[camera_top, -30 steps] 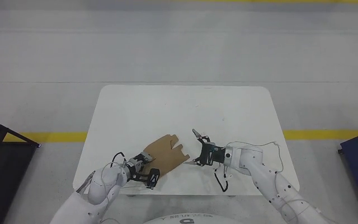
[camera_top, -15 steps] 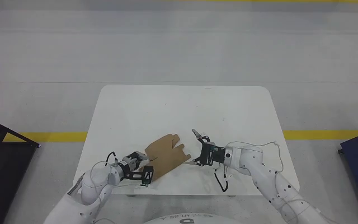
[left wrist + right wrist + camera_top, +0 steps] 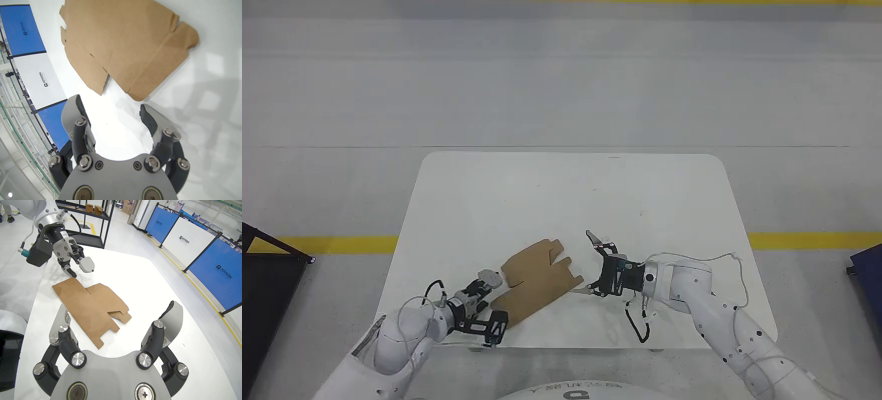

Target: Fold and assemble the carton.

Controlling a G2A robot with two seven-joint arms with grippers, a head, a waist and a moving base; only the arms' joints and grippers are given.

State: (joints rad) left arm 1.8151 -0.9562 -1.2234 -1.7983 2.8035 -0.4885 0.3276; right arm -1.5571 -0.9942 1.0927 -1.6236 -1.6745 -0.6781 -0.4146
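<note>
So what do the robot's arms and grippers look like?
White, rounded shells on the left arm and right arm, black wrists with looping black cables. The left gripper and right gripper are grey metal with black linkages, silver bolts, ribbed black pads.

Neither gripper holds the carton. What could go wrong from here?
The carton lies flat on the table, so the open left gripper at its corner may shove it rather than grip it. It sits near the table's front edge, so a push could slide it off. The open right gripper is not holding it down.
</note>
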